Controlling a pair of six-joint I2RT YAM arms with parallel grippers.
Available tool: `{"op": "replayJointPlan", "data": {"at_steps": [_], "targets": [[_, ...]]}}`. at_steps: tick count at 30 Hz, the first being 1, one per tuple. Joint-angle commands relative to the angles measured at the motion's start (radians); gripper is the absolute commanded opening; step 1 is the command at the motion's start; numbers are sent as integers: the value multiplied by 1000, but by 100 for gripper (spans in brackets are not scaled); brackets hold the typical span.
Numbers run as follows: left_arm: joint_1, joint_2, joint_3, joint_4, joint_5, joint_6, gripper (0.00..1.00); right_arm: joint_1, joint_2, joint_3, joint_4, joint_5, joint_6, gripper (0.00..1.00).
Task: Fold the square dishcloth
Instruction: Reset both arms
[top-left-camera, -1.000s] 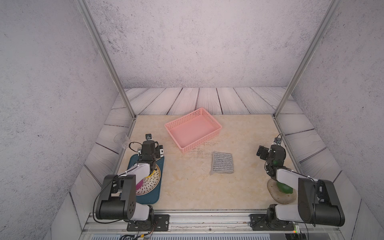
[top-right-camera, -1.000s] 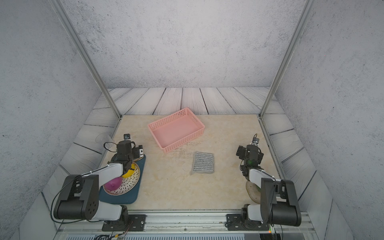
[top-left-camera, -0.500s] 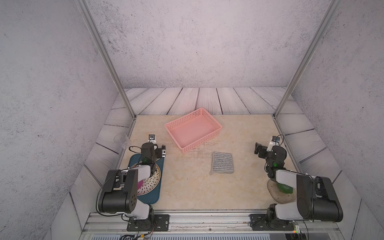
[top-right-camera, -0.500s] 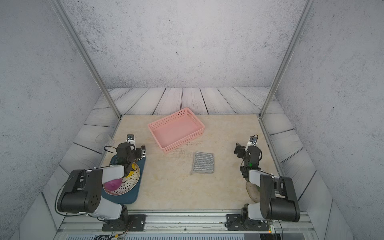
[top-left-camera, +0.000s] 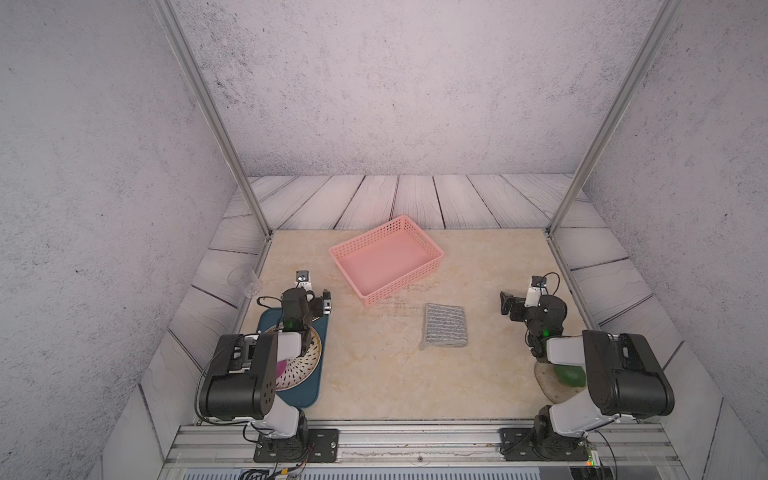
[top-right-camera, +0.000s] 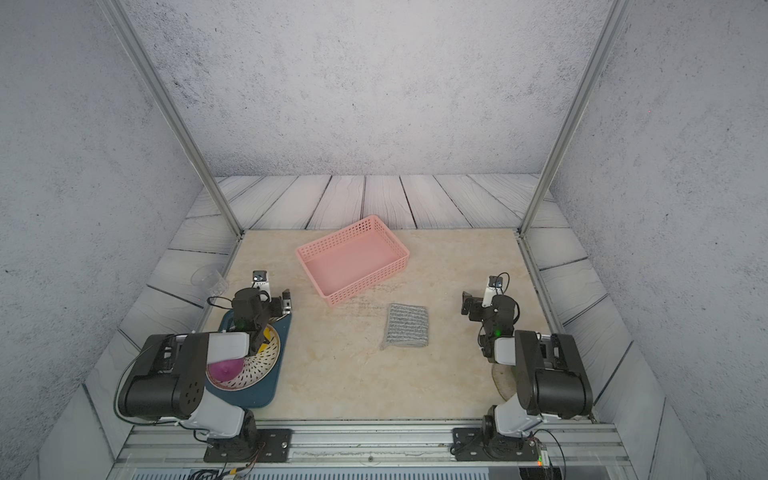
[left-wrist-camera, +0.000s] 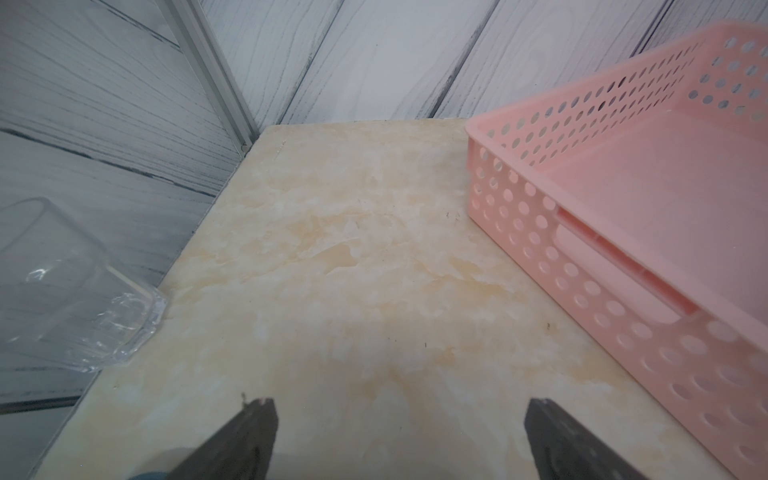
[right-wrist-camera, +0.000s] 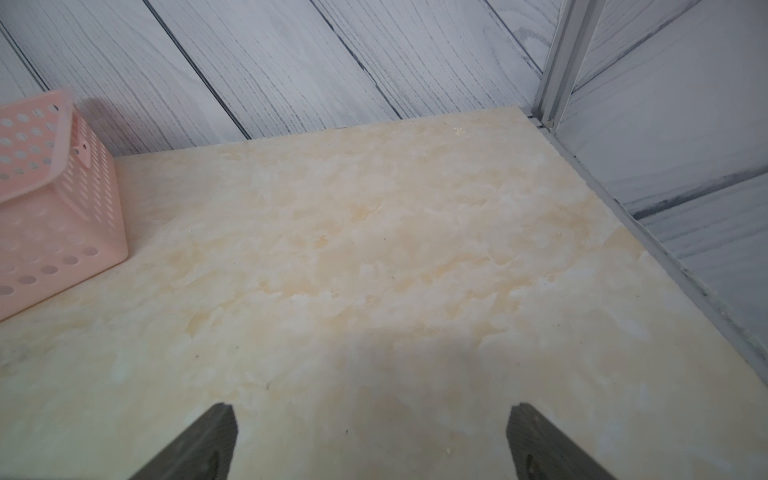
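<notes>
Two arms sit tucked at the near edge of the table (top-left-camera: 374, 382) in both top views. The left gripper (top-left-camera: 319, 300) hangs above the far end of a blue tray (top-left-camera: 309, 388) that carries a perforated bowl (top-left-camera: 301, 365). The right gripper (top-left-camera: 509, 306) hangs over bare table near the right side. The cloth (top-left-camera: 444, 326) lies flat on the table between them, nearer the right arm, as a neat rectangle whose near edge shows more than one layer. Neither gripper touches it. The basket (top-left-camera: 401, 286) stands just beyond the cloth, apart from it. A clear cup (top-left-camera: 245, 280) lies off the table's left edge.

In the left wrist view, the left gripper (left-wrist-camera: 399, 409) has its fingers (left-wrist-camera: 257, 428) spread wide with only marbled table between them. The basket (left-wrist-camera: 540, 232) and the cup (left-wrist-camera: 75, 286), which lies on its side, flank that open stretch.

In the right wrist view, the right gripper (right-wrist-camera: 372, 413) is likewise spread wide over bare table, holding nothing. A corner of the basket (right-wrist-camera: 83, 208) shows at the frame's edge.
</notes>
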Motion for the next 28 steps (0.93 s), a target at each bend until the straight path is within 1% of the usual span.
{"op": "replayJointPlan", "data": {"at_steps": [1, 4, 28], "targets": [[9, -3, 7, 8, -14, -9, 100, 12, -14, 32, -72, 5, -27, 99], [9, -7, 1, 14, -52, -24, 100, 14, -14, 32, -69, 6, -28, 99], [8, -8, -1, 16, -54, -23, 100, 19, -13, 36, -78, 5, -36, 99]]}}
